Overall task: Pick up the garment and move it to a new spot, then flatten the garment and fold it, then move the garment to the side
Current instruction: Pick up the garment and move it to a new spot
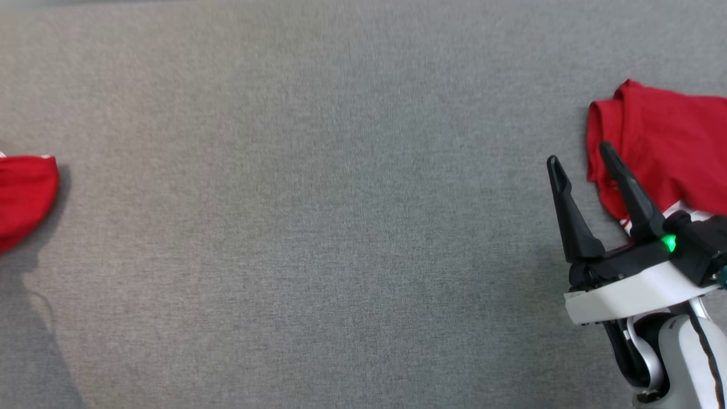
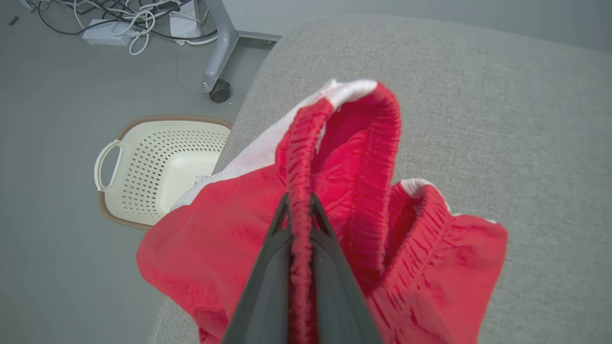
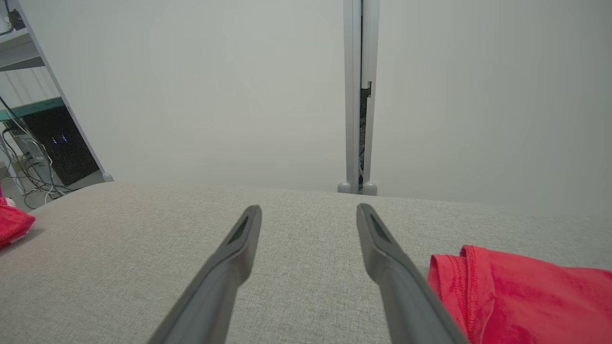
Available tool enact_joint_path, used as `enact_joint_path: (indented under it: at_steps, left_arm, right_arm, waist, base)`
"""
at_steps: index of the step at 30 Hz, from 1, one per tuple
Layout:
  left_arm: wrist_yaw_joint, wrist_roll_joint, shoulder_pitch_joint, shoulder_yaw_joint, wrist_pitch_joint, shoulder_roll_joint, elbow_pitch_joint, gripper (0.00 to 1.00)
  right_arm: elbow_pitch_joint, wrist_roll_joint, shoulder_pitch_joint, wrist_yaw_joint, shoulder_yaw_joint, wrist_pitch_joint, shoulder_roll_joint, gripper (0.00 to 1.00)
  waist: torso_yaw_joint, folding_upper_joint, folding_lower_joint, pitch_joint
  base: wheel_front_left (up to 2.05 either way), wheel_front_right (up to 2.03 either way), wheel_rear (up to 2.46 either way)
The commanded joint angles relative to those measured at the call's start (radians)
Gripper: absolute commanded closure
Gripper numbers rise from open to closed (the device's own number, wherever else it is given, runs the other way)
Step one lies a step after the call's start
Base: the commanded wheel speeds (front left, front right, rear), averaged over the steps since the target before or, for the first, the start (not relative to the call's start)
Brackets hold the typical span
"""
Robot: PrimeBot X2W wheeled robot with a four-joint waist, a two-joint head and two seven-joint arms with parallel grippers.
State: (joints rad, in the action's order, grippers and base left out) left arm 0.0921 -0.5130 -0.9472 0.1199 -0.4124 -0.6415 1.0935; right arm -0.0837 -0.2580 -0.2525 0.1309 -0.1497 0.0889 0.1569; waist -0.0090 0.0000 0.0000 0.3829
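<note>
The garment (image 2: 229, 224) is red with white trim and an elastic waistband, and it hangs bunched at the left edge of the grey padded surface (image 1: 341, 227). My left gripper (image 2: 299, 203) is shut on a fold of that waistband, pinched between its two dark fingers. In the head view a lobe of the garment (image 1: 25, 193) shows at the far left, and it also appears as a red bit (image 3: 12, 224) in the right wrist view. My right gripper (image 1: 580, 154) is open with nothing between its fingers, well above the surface at the right (image 3: 309, 209).
A second red cloth (image 1: 670, 147) (image 3: 526, 291) lies at the right edge, just beside my right gripper's outer finger. On the floor left of the surface stand a cream perforated basket (image 2: 158, 167), a table leg with a caster (image 2: 220, 57) and cables (image 2: 129, 24).
</note>
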Motion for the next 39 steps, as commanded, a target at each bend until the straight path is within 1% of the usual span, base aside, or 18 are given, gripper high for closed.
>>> enact_joint_path:
  at_steps: [1, 3, 6, 9, 12, 13, 16, 20, 21, 24, 26, 28, 30, 33, 35, 37, 39]
  left_arm:
    - [0.013, 0.013, -0.014, 0.017, 0.011, 0.002, -0.006, 1.00]
    - [0.030, 0.021, -0.021, 0.055, 0.021, 0.022, -0.027, 1.00]
    - [0.036, 0.022, -0.017, 0.096, 0.007, 0.053, -0.067, 1.00]
    - [0.038, 0.009, 0.017, 0.132, 0.006, 0.081, -0.142, 1.00]
    - [0.039, -0.010, 0.064, 0.164, 0.012, 0.121, -0.247, 1.00]
    - [0.039, -0.010, 0.064, 0.164, 0.012, 0.121, -0.247, 1.00]
    - [0.038, -0.045, 0.119, 0.185, -0.012, 0.143, -0.376, 1.00]
    - [0.036, -0.092, 0.193, 0.209, -0.064, 0.174, -0.591, 1.00]
    - [0.030, -0.105, 0.209, 0.211, -0.081, 0.184, -0.645, 1.00]
    - [-0.006, -0.133, 0.250, 0.216, -0.120, 0.217, -0.808, 1.00]
    - [-0.035, -0.157, 0.276, 0.216, -0.130, 0.257, -0.904, 1.00]
    - [-0.064, -0.176, 0.294, 0.210, -0.131, 0.287, -0.985, 1.00]
    - [-0.092, -0.179, 0.317, 0.210, -0.132, 0.303, -1.044, 1.00]
    - [-0.119, -0.197, 0.374, 0.208, -0.127, 0.323, -1.091, 1.00]
    - [-0.130, -0.213, 0.426, 0.200, -0.121, 0.324, -1.096, 1.00]
    - [-0.129, -0.235, 0.491, 0.184, -0.097, 0.322, -1.081, 1.00]
    - [-0.118, -0.234, 0.566, 0.174, -0.071, 0.293, -1.042, 1.00]
  right_arm:
    - [0.012, -0.012, 0.019, 0.000, 0.000, 0.009, -0.001, 0.00]
    - [0.035, -0.023, 0.044, 0.000, 0.002, 0.018, -0.006, 0.00]
    - [0.056, -0.034, 0.074, 0.000, 0.009, 0.026, -0.009, 0.00]
    - [0.063, -0.041, 0.101, 0.000, 0.017, 0.030, -0.011, 0.00]
    - [0.067, -0.044, 0.124, 0.000, 0.028, 0.032, -0.011, 0.00]
    - [0.067, -0.044, 0.124, 0.000, 0.028, 0.032, -0.011, 0.00]
    - [0.064, -0.048, 0.143, 0.000, 0.036, 0.030, -0.008, 0.00]
    - [0.053, -0.048, 0.160, 0.000, 0.048, 0.023, -0.007, 0.00]
    - [0.050, -0.048, 0.163, 0.000, 0.051, 0.020, -0.007, 0.00]
    - [0.042, -0.049, 0.168, 0.000, 0.057, 0.012, -0.006, 0.00]
    - [0.038, -0.049, 0.167, 0.000, 0.062, 0.009, -0.004, 0.00]
    - [0.033, -0.049, 0.163, 0.000, 0.065, 0.007, -0.003, 0.00]
    - [0.029, -0.050, 0.159, 0.000, 0.068, 0.004, -0.001, 0.00]
    - [0.030, -0.050, 0.161, 0.000, 0.067, 0.001, -0.005, 0.00]
    - [0.036, -0.052, 0.163, 0.000, 0.064, -0.001, -0.007, 0.00]
    - [0.039, -0.051, 0.162, 0.000, 0.061, 0.001, -0.011, 0.00]
    - [0.043, -0.052, 0.159, 0.000, 0.060, 0.004, -0.013, 0.00]
  waist:
    - [-0.001, 0.0000, 0.0000, -0.083]
    - [-0.007, 0.0000, 0.0000, -0.152]
    - [-0.017, 0.0000, 0.0000, -0.218]
    - [-0.031, 0.0000, 0.0000, -0.270]
    - [-0.046, 0.0000, 0.0000, -0.311]
    - [-0.046, 0.0000, 0.0000, -0.311]
    - [-0.065, 0.0000, 0.0000, -0.346]
    - [-0.094, 0.0000, 0.0000, -0.384]
    - [-0.101, 0.0000, 0.0000, -0.390]
    - [-0.122, 0.0000, 0.0000, -0.399]
    - [-0.136, 0.0000, 0.0000, -0.399]
    - [-0.148, 0.0000, 0.0000, -0.397]
    - [-0.159, 0.0000, 0.0000, -0.392]
    - [-0.173, 0.0000, 0.0000, -0.381]
    - [-0.182, 0.0000, 0.0000, -0.370]
    - [-0.191, 0.0000, 0.0000, -0.357]
    - [-0.200, 0.0000, 0.0000, -0.343]
  base:
    - [0.00, 0.00, 0.00]
    - [0.00, 0.00, 0.00]
    - [0.00, 0.00, 0.00]
    - [0.00, 0.00, 0.00]
    - [0.00, 0.00, 0.00]
    - [0.00, 0.00, 0.00]
    - [0.00, 0.00, 0.00]
    - [0.00, 0.00, 0.00]
    - [0.00, 0.00, 0.00]
    - [0.00, 0.00, 0.00]
    - [0.00, 0.00, 0.00]
    - [0.00, 0.00, 0.00]
    - [0.00, 0.00, 0.00]
    - [0.00, 0.00, 0.00]
    - [0.00, 0.00, 0.00]
    - [0.00, 0.00, 0.00]
    - [0.00, 0.00, 0.00]
